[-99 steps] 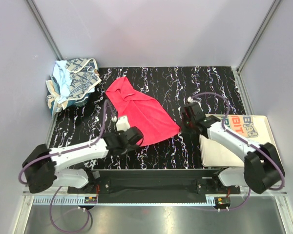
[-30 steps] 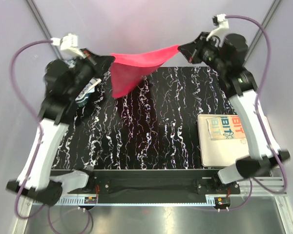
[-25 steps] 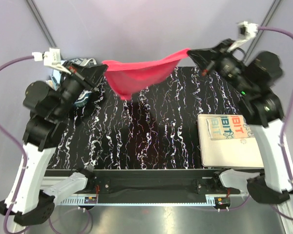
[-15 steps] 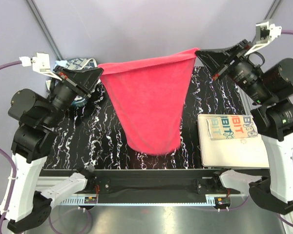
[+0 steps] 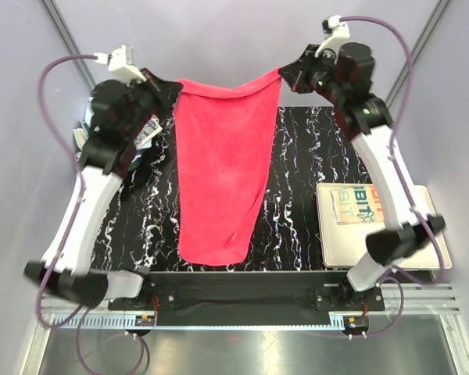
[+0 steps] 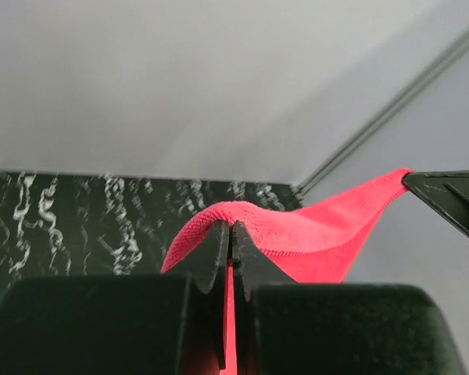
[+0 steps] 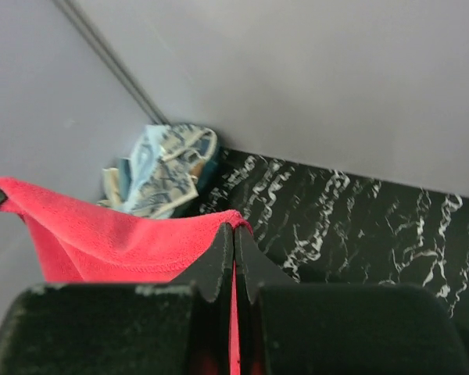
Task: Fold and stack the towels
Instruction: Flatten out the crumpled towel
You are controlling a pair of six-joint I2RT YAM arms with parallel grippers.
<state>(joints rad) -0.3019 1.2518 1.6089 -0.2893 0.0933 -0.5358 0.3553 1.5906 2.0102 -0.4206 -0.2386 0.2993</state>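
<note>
Folded lettered towel (image 5: 352, 205) flat on cream tray (image 5: 344, 248), at its far end

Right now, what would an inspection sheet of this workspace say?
Surface: black marbled table top, with a cream tray at its right.
Job's things: red towel hanging spread above the table; lettered towel folded on the tray; heap of towels in the far left corner.
Clutter: nothing seen.
Grippers: left gripper and right gripper raised, fingers shut on the red towel's top corners.
Cables: purple cables loop from each wrist, not touching the towels.
Surroundings: plain grey walls.
</note>
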